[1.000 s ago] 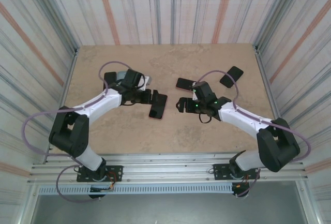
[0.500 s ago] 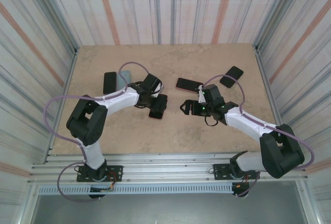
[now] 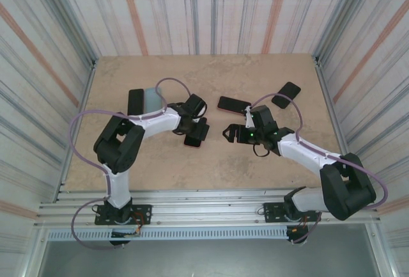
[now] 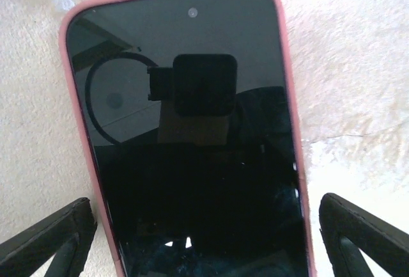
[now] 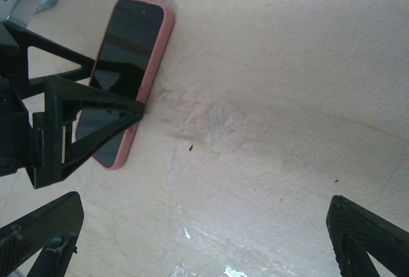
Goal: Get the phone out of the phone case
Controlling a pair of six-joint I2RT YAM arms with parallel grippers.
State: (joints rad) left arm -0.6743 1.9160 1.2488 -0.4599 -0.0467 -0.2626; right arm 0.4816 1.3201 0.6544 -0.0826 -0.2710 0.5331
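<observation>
- The phone (image 4: 198,149) lies screen up on the table (image 5: 287,66), seated in its pink case (image 4: 285,98).
- The left gripper (image 4: 208,206) straddles it, jaws wide, a fingertip just beside each long edge; whether they touch is unclear.
- The right gripper (image 5: 204,235) hangs nearby over bare table, jaws wide apart, holding nothing.

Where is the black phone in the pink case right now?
Top view: the black phone in the pink case lies screen-up on the tan table, left of centre, between the fingers of the open left end effector.
</observation>
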